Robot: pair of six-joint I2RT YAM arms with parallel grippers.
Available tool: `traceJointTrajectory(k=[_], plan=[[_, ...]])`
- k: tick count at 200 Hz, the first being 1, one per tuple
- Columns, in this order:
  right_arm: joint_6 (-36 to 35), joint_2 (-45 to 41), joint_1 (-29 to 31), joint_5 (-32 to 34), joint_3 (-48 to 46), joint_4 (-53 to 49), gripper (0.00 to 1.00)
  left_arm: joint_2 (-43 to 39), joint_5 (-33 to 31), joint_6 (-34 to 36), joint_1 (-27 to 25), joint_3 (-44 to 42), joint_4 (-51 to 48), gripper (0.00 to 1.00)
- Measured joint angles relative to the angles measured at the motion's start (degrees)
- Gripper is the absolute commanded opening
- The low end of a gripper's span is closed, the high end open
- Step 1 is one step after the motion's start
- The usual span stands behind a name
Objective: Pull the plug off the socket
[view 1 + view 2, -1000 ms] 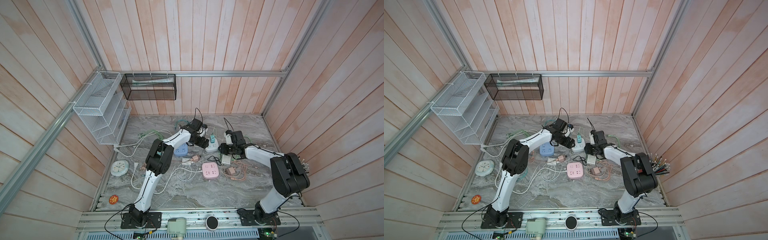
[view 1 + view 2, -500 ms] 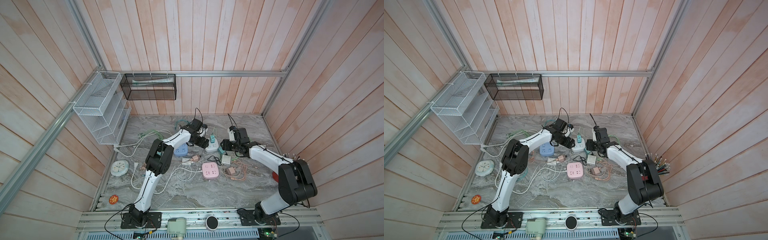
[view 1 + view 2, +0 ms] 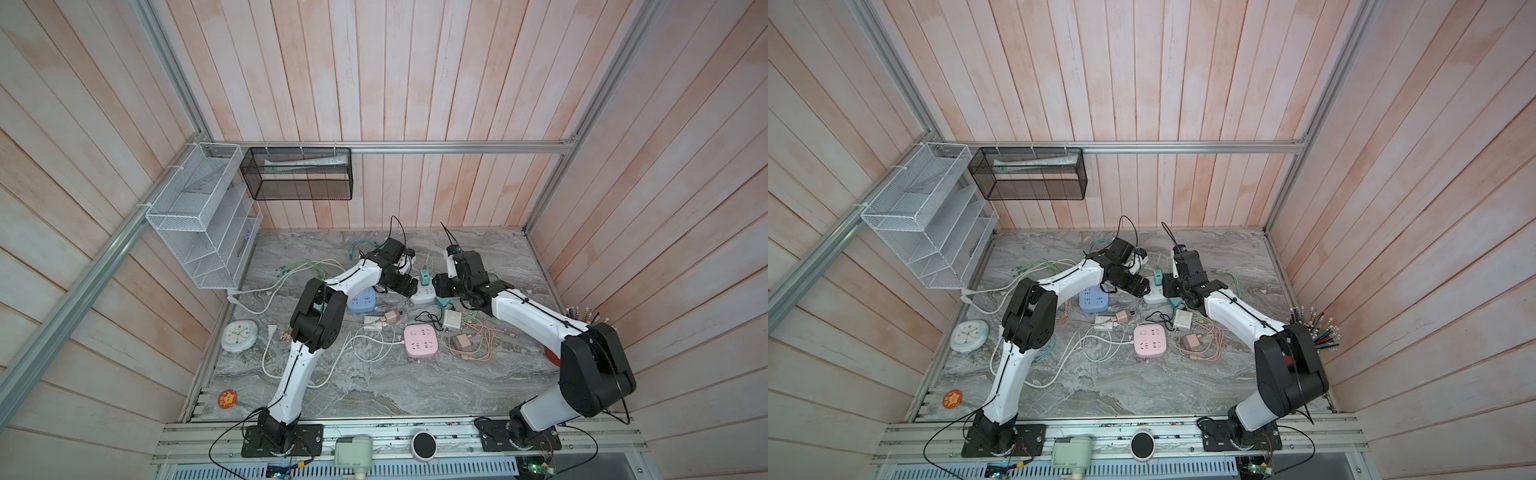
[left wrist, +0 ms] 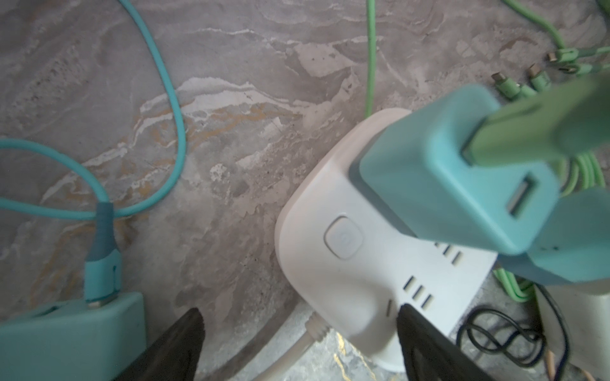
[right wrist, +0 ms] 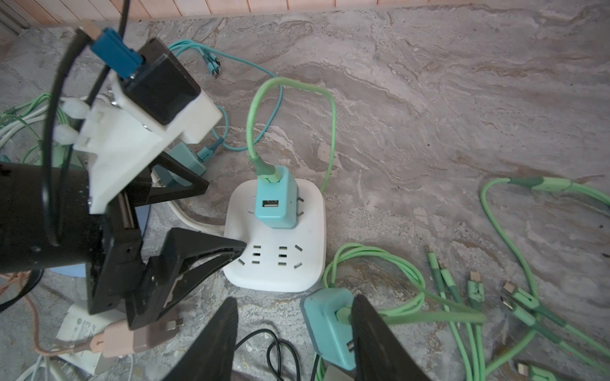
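- A teal plug point(image 5: 272, 204) stands in the white socket point(image 5: 280, 264) on the marble table point(image 5: 462, 115). A green cable point(image 5: 290, 85) arches out of the plug's top.
- The left gripper point(image 5: 224, 216) sits low at the socket's side, jaws spread wide and gripping nothing. One black fingertip point(image 5: 236, 247) reaches over the socket's corner (whether it presses on the casing cannot be told), and its partner points past the edge.
- From the left wrist, the teal plug point(image 4: 455, 184) looms large above the white socket point(image 4: 346, 264), blurred by closeness.
- The right gripper point(image 5: 295, 300) hangs at the socket's opposite edge, jaws apart and clamped on nothing. A second teal adapter point(image 5: 326, 326) lies on the table just beside one finger, partly hidden behind it.
- In both top views the white socket point(image 3: 424, 296) point(image 3: 1154, 296) lies between the two tools. The left gripper point(image 3: 409, 286) is on one flank and the right gripper point(image 3: 439, 288) on the other.
- A pink power strip point(image 3: 420, 340) and a blue power strip point(image 3: 362, 301) lie nearer the arm bases, apart from the socket, amid loose cables.
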Motion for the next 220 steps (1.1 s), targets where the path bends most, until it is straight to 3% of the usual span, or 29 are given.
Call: traceJointTrajectory(k=[220], plan=[[-3.4, 17.6, 2.2, 2.8, 9.3, 4.2, 0.48, -1.1, 0.0, 0.0, 0.0, -2.4, 2.4, 0.93]])
